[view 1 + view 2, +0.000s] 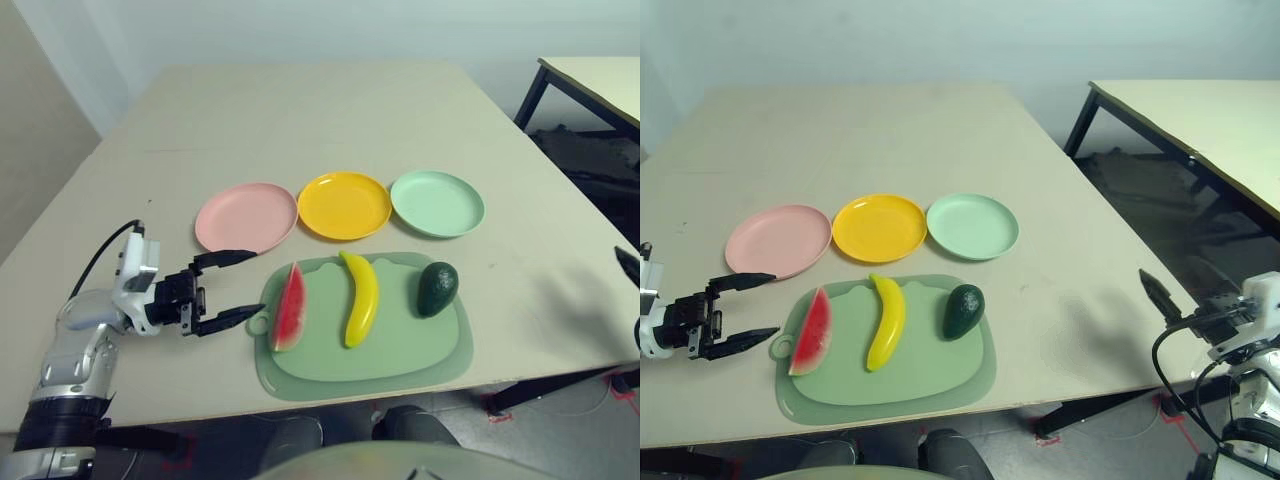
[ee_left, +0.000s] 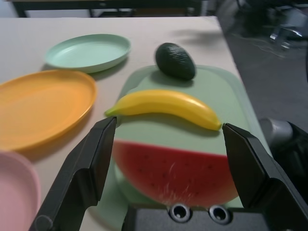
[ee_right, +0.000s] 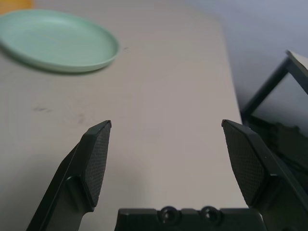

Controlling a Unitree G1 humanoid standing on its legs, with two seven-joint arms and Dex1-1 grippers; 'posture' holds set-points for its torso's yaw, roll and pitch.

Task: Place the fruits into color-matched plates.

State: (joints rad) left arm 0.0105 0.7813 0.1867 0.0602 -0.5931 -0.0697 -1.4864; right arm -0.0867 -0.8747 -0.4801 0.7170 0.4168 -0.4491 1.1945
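I count three plates in a row across the middle of the worktop: one pink plate toward the left edge, one orange plate in the centre, one mint plate toward the right edge. All three are bare. Nearer the front edge lies one green mat, and all three fruits lie on it: one watermelon wedge at its left end, one banana in the middle, one avocado at its right end, none touching another.

My left claw hangs just beside the mat's left end, pointing at the watermelon wedge, its two fingers spread wide with nothing between them. My right claw is just inside the worktop's right edge, also spread wide and holding nothing; through it I see bare worktop and the mint plate beyond.
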